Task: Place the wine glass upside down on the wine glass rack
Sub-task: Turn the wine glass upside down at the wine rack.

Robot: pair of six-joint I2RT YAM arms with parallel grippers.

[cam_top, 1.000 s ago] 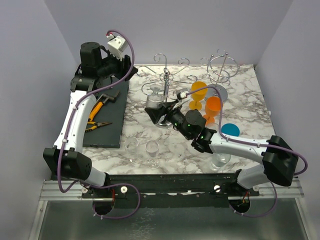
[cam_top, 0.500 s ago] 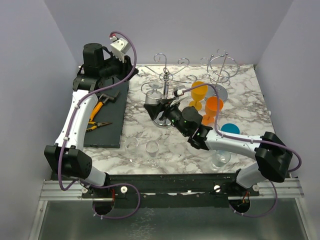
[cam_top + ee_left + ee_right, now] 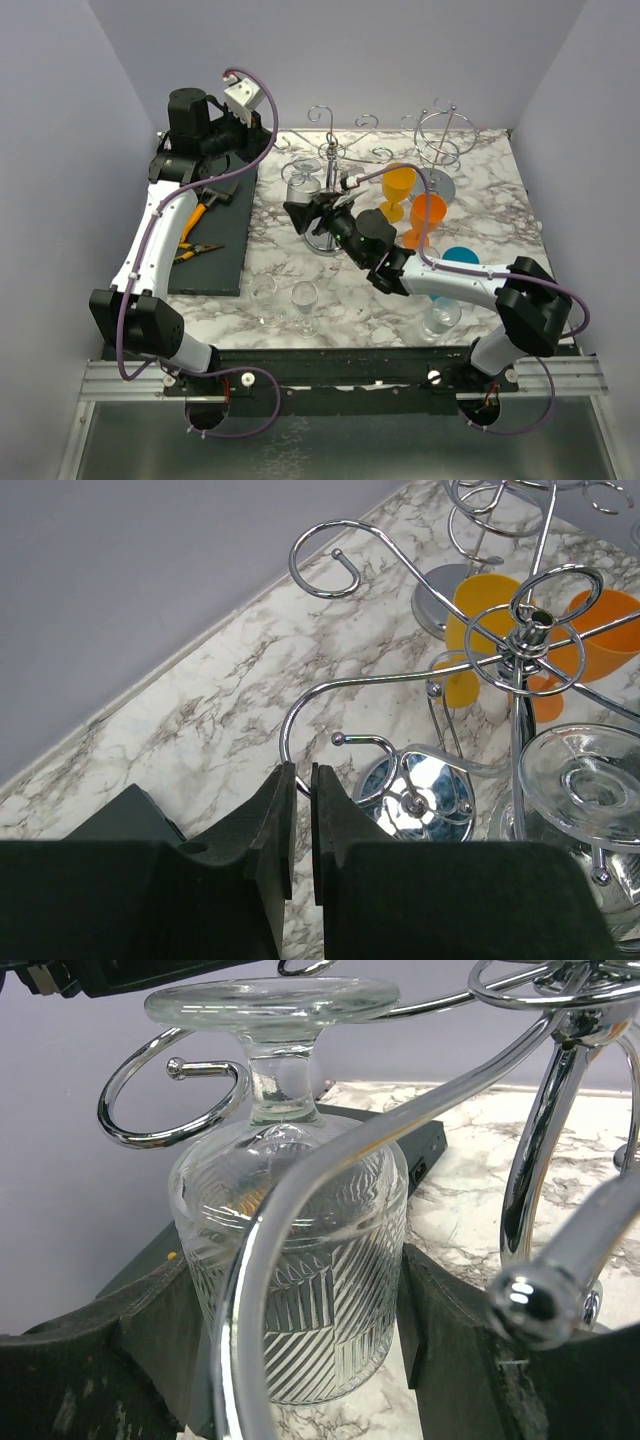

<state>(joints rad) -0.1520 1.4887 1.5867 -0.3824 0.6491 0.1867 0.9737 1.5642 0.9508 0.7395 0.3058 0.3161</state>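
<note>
Grey walls close in a marbled table (image 3: pixel 500 190), and the chrome wine glass rack (image 3: pixel 333 165) stands toward its far middle. Your right gripper (image 3: pixel 295 1310) pinches the wine glass (image 3: pixel 302 187) by its bowl, one finger on each side. The glass is upside down with its foot on top, at the rack's left side. Its stem stands just beside a curled rack arm (image 3: pixel 165 1110), and the foot sits above that wire. You cannot tell whether it bears on the wire. Your left gripper (image 3: pixel 302 775) hovers at the far left over the rack, fingers nearly pressed together on the curled wire of a rack arm. Two orange glasses (image 3: pixel 398 185) stand right of the rack.
</note>
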